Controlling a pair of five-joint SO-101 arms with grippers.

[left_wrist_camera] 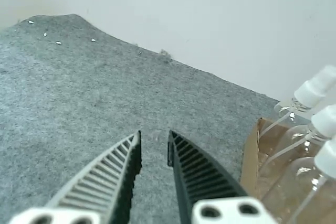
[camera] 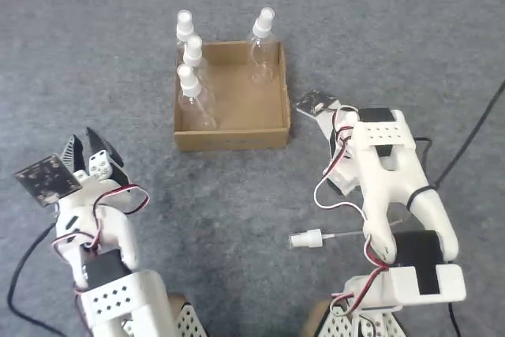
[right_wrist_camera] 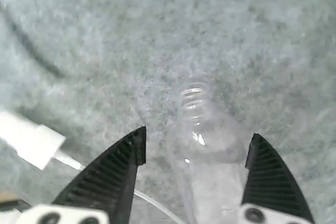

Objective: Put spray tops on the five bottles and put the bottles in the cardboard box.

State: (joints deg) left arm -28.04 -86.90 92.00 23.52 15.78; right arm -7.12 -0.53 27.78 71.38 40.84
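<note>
Squarely inside the open right gripper point(right_wrist_camera: 198, 135) sits a capless bottle point(right_wrist_camera: 210, 156).

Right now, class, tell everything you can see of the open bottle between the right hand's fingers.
The bottle is clear plastic with a threaded neck, open, no spray top on it. It seems to lie on the grey carpet between the open fingers of the right hand, a gap on the left side only, neck pointing away from the hand. A loose spray top lies apart beside it.
</note>
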